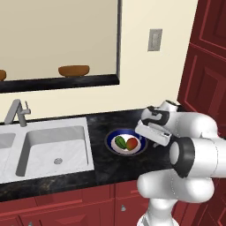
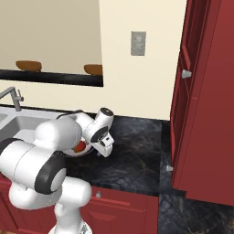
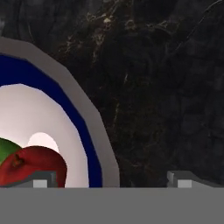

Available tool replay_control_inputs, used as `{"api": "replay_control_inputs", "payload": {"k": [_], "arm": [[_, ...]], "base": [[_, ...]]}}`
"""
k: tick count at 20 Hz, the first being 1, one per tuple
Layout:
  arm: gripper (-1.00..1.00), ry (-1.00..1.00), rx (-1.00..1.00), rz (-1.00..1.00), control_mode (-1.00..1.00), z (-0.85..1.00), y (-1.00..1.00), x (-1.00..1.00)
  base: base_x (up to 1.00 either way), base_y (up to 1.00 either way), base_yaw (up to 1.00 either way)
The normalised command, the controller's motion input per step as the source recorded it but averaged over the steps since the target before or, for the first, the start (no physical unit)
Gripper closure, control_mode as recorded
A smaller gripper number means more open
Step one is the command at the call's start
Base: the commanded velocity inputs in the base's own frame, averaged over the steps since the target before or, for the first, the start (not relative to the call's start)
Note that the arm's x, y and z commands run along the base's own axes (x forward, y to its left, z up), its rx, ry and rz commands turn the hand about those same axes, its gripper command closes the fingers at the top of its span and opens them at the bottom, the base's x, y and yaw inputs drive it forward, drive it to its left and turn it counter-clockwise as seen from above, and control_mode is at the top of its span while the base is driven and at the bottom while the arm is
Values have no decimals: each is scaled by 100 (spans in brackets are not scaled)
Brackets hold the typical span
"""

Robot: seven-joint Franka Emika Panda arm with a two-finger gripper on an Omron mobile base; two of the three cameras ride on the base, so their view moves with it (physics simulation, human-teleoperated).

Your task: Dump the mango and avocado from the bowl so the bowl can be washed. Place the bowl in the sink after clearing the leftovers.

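I have the white Franka arm with dark joints (image 1: 190,154) folded forward from its base, elbow bulked up close to the cameras and the forearm reaching out and down. The two-finger gripper (image 3: 111,180) hangs low and points downward, with its jaws spread wide apart and nothing between them. In the hand view I see the two small light grey fingertips (image 3: 40,179) standing far apart at the bottom.

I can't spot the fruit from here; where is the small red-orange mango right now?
In the left base view the small red-orange mango lies inside the shallow blue-rimmed bowl on the dark counter, touching the green avocado on its left, right of the sink.
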Motion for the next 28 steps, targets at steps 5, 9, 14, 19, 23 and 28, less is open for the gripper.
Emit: {"api": "replay_control_inputs", "payload": {"k": [5,9,14,19,23,28], "arm": [[-100,0,0,5,-100,-31,22,2],[-100,0,0,5,-100,-31,21,0],[100,0,0,3,-100,-26,5,0],[100,0,0,0,-100,0,0,0],[100,-3,0,0,-100,0,0,0],[100,-16,0,0,-100,21,0,-20]], "base": [[0,0,0],[0,0,0],[0,0,0],[0,0,0],[0,0,0],[0,0,0]]}}
